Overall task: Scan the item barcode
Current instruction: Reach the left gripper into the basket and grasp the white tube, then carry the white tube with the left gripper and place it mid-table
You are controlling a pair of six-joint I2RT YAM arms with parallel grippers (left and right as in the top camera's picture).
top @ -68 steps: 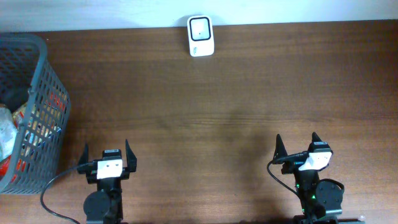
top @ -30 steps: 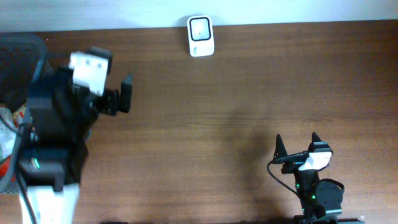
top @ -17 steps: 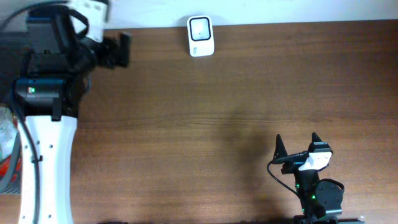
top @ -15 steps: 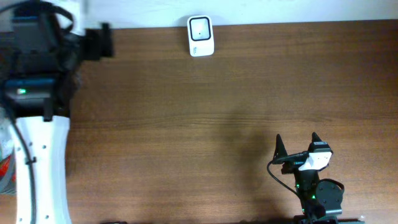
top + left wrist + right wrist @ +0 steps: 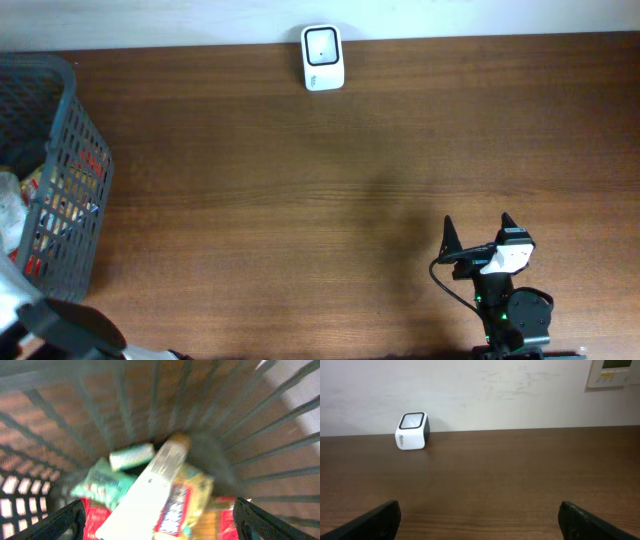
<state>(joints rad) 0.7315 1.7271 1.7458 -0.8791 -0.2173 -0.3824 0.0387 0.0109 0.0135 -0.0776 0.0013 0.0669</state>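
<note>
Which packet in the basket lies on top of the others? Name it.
The long white packet, diagonal across the middle; the green packet and the yellow packet peek out from under its sides.

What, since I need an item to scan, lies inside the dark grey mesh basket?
A long white packet lies topmost, beside a yellow wrapper, a pale green packet, a teal packet and red packets. The view is blurred: barcodes and whatever lies beneath are hidden.

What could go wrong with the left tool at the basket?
Packets lie piled, overlapping, under the open left tool: it may pinch two.
Basket bars stand close around it: it could snag.
No barcode shows in the blurred wrist view; presenting it to the scanner may need a regrasp.
</note>
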